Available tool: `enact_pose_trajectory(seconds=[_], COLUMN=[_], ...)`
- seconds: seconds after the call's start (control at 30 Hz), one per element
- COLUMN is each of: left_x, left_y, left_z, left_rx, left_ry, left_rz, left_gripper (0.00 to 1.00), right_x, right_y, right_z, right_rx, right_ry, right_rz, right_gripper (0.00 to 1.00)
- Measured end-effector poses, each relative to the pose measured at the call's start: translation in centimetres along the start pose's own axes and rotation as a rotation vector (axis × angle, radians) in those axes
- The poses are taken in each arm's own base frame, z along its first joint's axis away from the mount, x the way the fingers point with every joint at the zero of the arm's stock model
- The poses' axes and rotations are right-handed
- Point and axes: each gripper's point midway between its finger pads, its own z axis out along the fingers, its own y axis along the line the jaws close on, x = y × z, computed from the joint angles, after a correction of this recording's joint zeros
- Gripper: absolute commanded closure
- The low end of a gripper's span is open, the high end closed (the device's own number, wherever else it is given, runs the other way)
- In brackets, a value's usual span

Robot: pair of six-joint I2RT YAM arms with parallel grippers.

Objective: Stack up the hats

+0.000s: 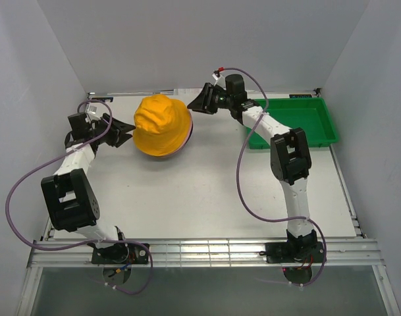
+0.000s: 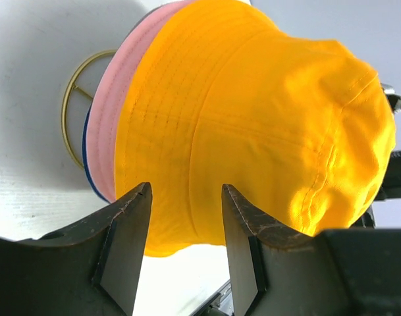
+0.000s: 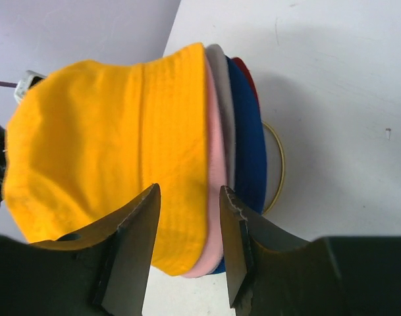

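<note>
Noted yellow-orange hat (image 1: 162,124) topmost on five-hat stack (image 3: 247,138), rear left of counter (image 1: 187,197). Found left tool (image 1: 126,131) and right tool (image 1: 195,104) released, flanking it. Risk: snagging brim on withdrawal, dragging stack askew.

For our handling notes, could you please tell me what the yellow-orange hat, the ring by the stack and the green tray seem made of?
Yellow-orange hat: matte woven fabric, probably cotton; stitched rows and soft creases show. Ring: thin wire, likely metal, brassy sheen. Green tray: seemingly plastic, smooth, glossy, moulded rim.
</note>
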Motion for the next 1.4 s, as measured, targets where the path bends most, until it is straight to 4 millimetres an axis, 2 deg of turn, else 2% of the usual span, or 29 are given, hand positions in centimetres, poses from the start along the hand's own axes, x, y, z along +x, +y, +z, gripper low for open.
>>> enact_pose_trajectory(seconds=[0.17,0.27,0.47,0.8,1.1,1.17,1.4], left_x=[1.2,1.6,2.4,2.9,3.1,3.3,3.4], left_y=[0.8,1.0,1.8,2.3,2.3,2.5,2.5], left_z=[-0.9,-1.2,-1.4,-1.4,-1.1,-0.9,-0.1], left_rx=[-0.040,-0.053,-0.074,-0.088,-0.080,-0.081,-0.073], left_ry=[-0.004,-0.004,0.006,0.017,0.021,0.024,0.031], left_rz=[-0.009,-0.013,-0.028,-0.042,-0.044,-0.048,-0.061], left_gripper=[0.43,0.43,0.43,0.43,0.43,0.43,0.44], right_x=[1.7,1.6,-0.2,-0.5,0.4,0.4,1.9], right_y=[-2.3,-2.0,-0.3,-0.5,-1.2,-1.2,-2.3], right_z=[1.8,2.4,2.8,3.6,4.8,4.9,4.9], right_rx=[0.006,-0.003,-0.028,-0.028,-0.030,-0.031,-0.026], right_ry=[0.032,0.031,-0.018,-0.032,-0.014,-0.014,-0.003], right_rz=[0.044,0.044,0.008,0.006,0.014,0.013,0.033], right_gripper=[0.52,0.52,0.52,0.51,0.51,0.53,0.72])
